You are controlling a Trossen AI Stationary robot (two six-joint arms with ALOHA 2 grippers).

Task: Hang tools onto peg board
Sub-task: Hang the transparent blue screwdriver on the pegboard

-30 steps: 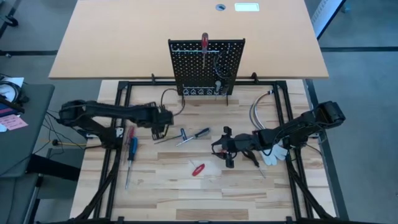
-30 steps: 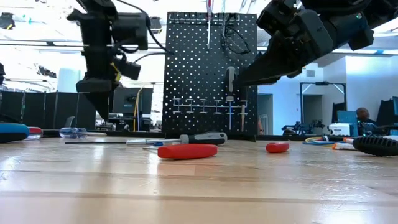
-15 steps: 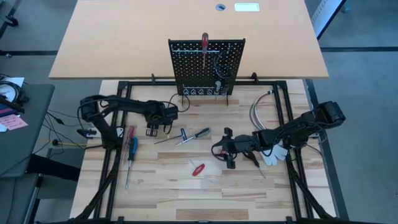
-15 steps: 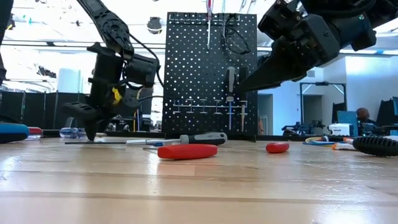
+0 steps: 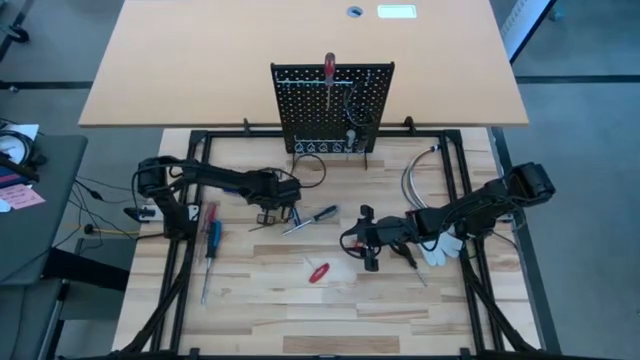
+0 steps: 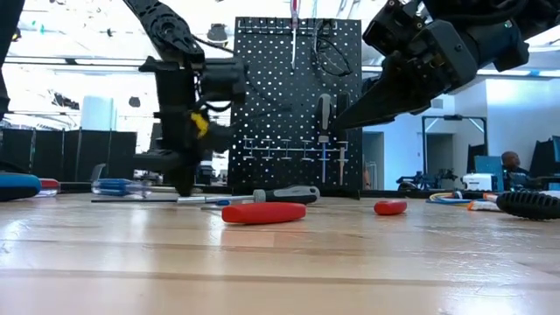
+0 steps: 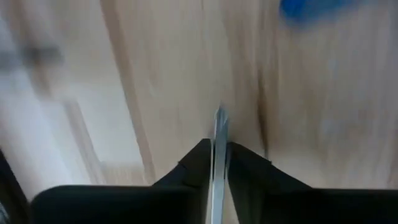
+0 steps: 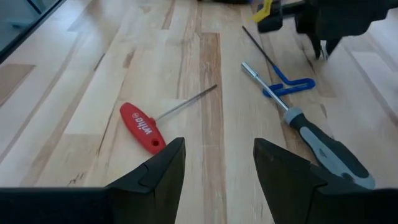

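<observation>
On the bench (image 5: pixel 330 300), the left gripper (image 5: pixel 272 214) is pressing down just in front of the peg board (image 5: pixel 332 108), its jaws pinching a thin metal shaft (image 7: pixel 219 155). Right of it, screwdrivers (image 5: pixel 312 218) are lying loose. The right gripper (image 5: pixel 366 243) is hovering, jaws spread and empty.
</observation>
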